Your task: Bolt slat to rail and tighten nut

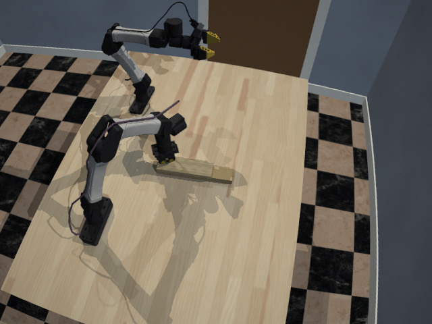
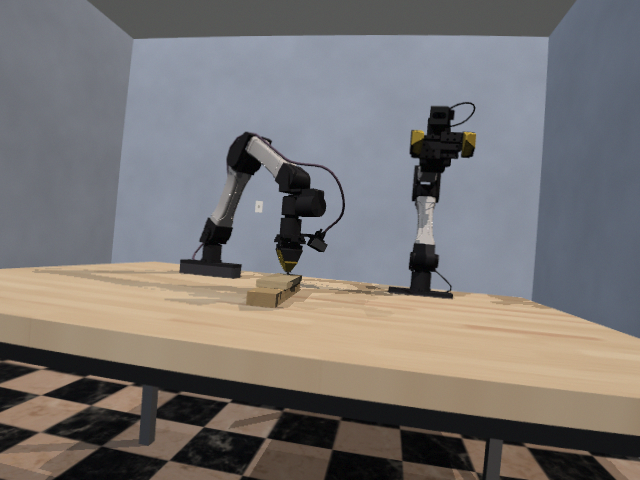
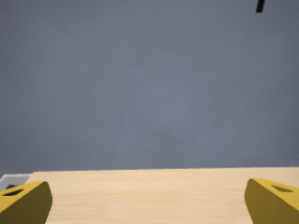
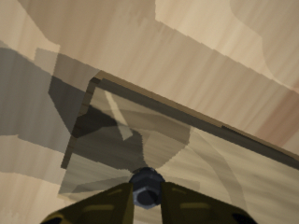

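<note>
The slat [image 1: 188, 168] [image 2: 279, 280] [image 4: 224, 163] lies flat along the rail [image 1: 223, 173] [image 2: 264, 298], whose bare end shows beyond it. My right gripper [image 1: 167, 160] [image 2: 287, 269] points down over the slat's other end, nearly closed. Its fingertips are shut on the dark nut [image 4: 147, 183]. The bolt's dark tip [image 2: 287, 272] shows just under the fingertips; in the right wrist view the nut covers it. Whether the threads have caught is hidden. My left gripper [image 1: 215, 46] [image 2: 443, 144] [image 3: 148, 189] is open and empty, raised far from the slat.
Both arm bases stand on the wooden table [image 1: 258, 223] [image 2: 413, 351], at its left side in the top view. The left arm is raised near the table's far edge in that view. Shadows of the arms fall across the table and the slat.
</note>
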Available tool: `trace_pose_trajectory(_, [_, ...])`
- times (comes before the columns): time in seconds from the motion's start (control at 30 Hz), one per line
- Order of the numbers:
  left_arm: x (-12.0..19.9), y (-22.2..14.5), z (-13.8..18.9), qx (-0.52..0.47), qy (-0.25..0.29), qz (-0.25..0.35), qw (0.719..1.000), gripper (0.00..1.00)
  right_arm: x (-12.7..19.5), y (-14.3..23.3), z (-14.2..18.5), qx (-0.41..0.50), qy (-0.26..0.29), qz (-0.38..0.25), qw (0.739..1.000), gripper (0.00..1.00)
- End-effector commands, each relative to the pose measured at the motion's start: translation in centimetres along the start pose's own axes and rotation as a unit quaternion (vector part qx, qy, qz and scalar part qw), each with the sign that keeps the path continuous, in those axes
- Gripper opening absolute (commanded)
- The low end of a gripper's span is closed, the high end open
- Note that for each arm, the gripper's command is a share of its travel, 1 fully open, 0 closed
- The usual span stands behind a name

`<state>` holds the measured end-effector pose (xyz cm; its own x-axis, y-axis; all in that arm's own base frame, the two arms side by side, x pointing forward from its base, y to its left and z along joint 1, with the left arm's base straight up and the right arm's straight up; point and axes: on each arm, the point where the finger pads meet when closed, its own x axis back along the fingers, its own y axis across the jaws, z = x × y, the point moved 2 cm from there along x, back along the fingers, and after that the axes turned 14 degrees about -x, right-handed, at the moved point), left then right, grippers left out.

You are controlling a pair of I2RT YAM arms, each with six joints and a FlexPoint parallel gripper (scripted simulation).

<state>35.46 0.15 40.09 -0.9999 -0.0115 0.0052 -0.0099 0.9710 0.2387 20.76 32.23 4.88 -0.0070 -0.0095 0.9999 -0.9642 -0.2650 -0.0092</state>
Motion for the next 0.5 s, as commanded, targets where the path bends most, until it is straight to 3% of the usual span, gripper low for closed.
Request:
trace_pose_trajectory(0.0, [0.02, -0.02, -0.58, -0.002, -0.010, 0.003, 1.000, 1.00, -1.33, 0.02, 0.20, -0.002, 0.002, -0.002, 1.000, 0.14])
trace_pose_trajectory(0.47, [0.02, -0.02, -0.58, -0.002, -0.010, 0.003, 1.000, 1.00, -0.92, -0.07, 0.12, -0.003, 0.002, -0.002, 1.000, 0.14])
